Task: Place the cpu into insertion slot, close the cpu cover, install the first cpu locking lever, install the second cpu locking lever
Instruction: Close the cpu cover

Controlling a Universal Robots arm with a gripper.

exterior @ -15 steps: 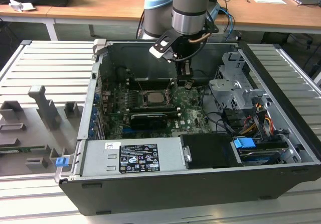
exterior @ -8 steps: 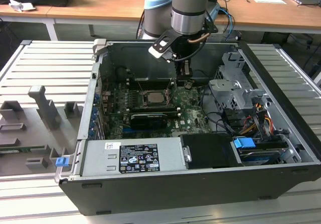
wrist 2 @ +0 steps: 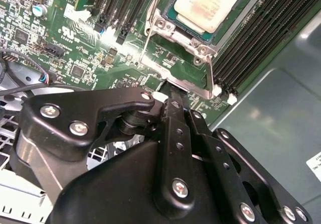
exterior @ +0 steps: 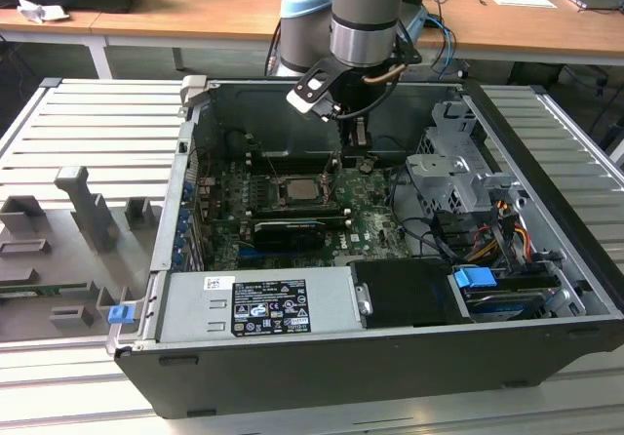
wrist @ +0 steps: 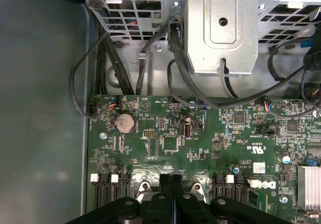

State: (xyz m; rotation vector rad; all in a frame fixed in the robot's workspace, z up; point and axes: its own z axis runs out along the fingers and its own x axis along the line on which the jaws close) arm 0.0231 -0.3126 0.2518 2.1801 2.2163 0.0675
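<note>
1. Holders in grey (exterior: pixel 93 216) stand on the slatted table (exterior: pixel 97 123) at the exterior view's left, outside the open computer case (exterior: pixel 292 376).
2. Inside, the chip (exterior: pixel 297 191) sits in its socket on the green board (exterior: pixel 370 211), pale face up.
3. Just right of it the claw (exterior: pixel 357 162) reaches down, its fingers pressed together with nothing seen between them.
4. In the second wrist view its tip touches the edge of the cover (wrist 2: pixel 188 81), which is off the chip, to one side.
5. Farther right stands a metal drive cage (exterior: pixel 453 167).
</note>
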